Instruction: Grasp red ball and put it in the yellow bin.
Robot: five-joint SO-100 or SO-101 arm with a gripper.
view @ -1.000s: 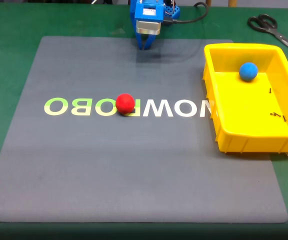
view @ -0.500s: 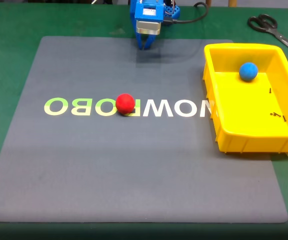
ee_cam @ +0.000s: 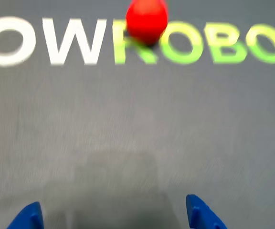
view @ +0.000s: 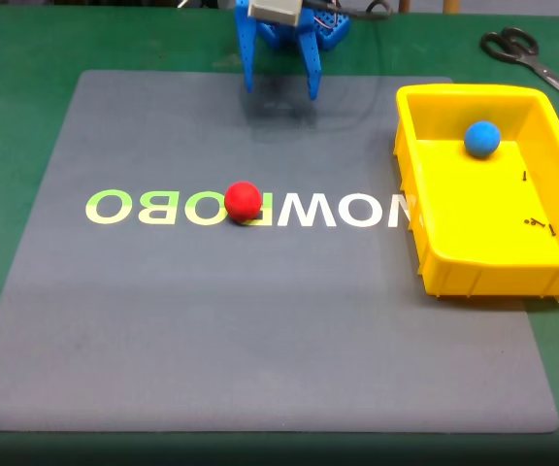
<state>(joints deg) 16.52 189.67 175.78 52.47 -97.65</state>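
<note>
- Tabletop (view: 8, 58): green surface with a fine felt-like look, carrying a large grey mat (view: 260, 330) of matte, slightly grainy texture; the mat bears block lettering (view: 144, 207), green on the left half and white on the right in the fixed view.
- Red ball (view: 244, 200): small, smooth, matte sphere resting on the lettering near the mat's centre, well apart from every other object. It appears light and probably somewhat yielding, like foam; this is a judgement from its dull finish. Being round, it is likely to roll if nudged on one side, so the best hold is across its widest girth, one finger on each side, closing evenly.
- Pincer (view: 280, 92): blue plastic, at the far edge of the mat, its two fingers spread wide with nothing between them. In the wrist view the fingertips (ee_cam: 30, 217) sit at the bottom corners, the red ball (ee_cam: 147, 20) far ahead and roughly centred between them.
- Yellow bin (view: 411, 184): glossy rigid plastic tray, rectangular, with raised walls and a rolled rim, at the right edge of the mat. Inside lie a blue ball (view: 481, 138) and a few small dark specks.
- Scissors (view: 527, 53): black-handled, on the tabletop at far right.
</note>
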